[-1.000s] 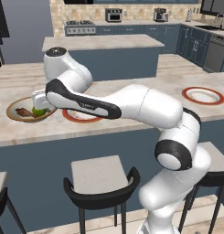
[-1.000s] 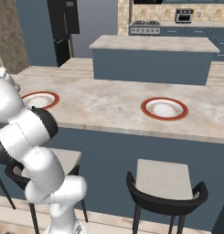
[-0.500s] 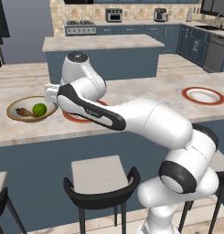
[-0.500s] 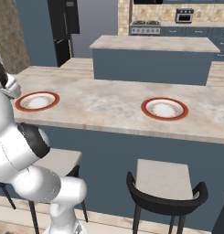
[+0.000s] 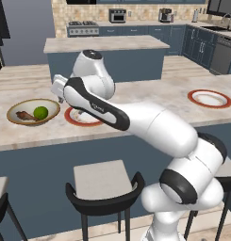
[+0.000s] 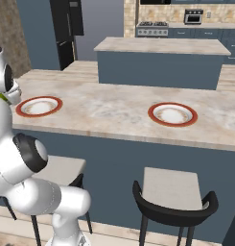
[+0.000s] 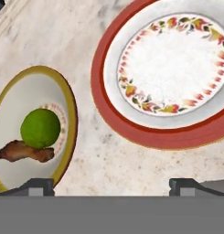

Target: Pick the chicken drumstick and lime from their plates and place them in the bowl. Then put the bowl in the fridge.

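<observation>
The tan bowl sits at the left of the near counter. Inside it the green lime rests against the brown chicken drumstick. In the hand view the bowl is at lower left with the lime and the drumstick in it. A bare red-rimmed plate lies beside it. My gripper hangs open above the counter between bowl and plate, holding nothing. A second plate lies far right. The dark fridge stands at the back left.
Both plates lie bare on the marbled counter. Dark stools stand under its front edge. A second island runs behind, with blue cabinets and a stove beyond.
My arm has drawn back from over the bowl, up and to the right, above the neighbouring plate. The lime and drumstick stay in the bowl. The jaws have stayed open.
</observation>
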### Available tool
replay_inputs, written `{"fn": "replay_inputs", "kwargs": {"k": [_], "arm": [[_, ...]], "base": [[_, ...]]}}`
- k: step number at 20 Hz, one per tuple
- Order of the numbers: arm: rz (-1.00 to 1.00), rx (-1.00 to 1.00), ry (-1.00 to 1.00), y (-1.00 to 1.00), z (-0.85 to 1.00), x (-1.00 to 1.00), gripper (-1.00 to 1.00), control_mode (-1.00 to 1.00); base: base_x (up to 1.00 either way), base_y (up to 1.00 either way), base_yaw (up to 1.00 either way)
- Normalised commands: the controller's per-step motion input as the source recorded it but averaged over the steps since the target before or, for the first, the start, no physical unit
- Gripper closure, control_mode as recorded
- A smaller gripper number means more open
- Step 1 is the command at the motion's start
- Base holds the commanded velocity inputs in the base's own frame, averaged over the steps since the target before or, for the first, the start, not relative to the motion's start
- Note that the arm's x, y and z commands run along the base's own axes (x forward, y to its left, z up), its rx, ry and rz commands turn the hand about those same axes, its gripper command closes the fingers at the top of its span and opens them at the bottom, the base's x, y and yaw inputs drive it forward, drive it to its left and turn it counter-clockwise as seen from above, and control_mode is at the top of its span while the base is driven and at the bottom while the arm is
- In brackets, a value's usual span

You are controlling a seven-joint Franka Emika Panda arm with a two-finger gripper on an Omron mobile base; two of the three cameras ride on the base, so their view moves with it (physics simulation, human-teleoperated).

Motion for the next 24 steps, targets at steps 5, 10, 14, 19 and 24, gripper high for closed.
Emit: {"fn": "replay_inputs", "kwargs": {"k": [5, 10, 14, 19, 24], "arm": [[-0.11, 0.02, 0.1, 0.05, -0.04, -0.01, -1.0, -1.0], [-0.02, 0.0, 0.06, 0.0, -0.13, -0.03, -1.0, -1.0], [0.0, 0.08, 0.11, 0.03, 0.0, 0.07, -1.0, -1.0], [0.0, 0.14, 0.07, 0.04, -0.19, 0.1, -1.0, -1.0], [0.0, 0.11, 0.05, 0.14, -0.23, 0.06, -1.0, -1.0]], "base": [[0.0, 0.0, 0.0], [0.0, 0.0, 0.0], [0.0, 0.0, 0.0], [0.0, 0.0, 0.0], [0.0, 0.0, 0.0]]}}
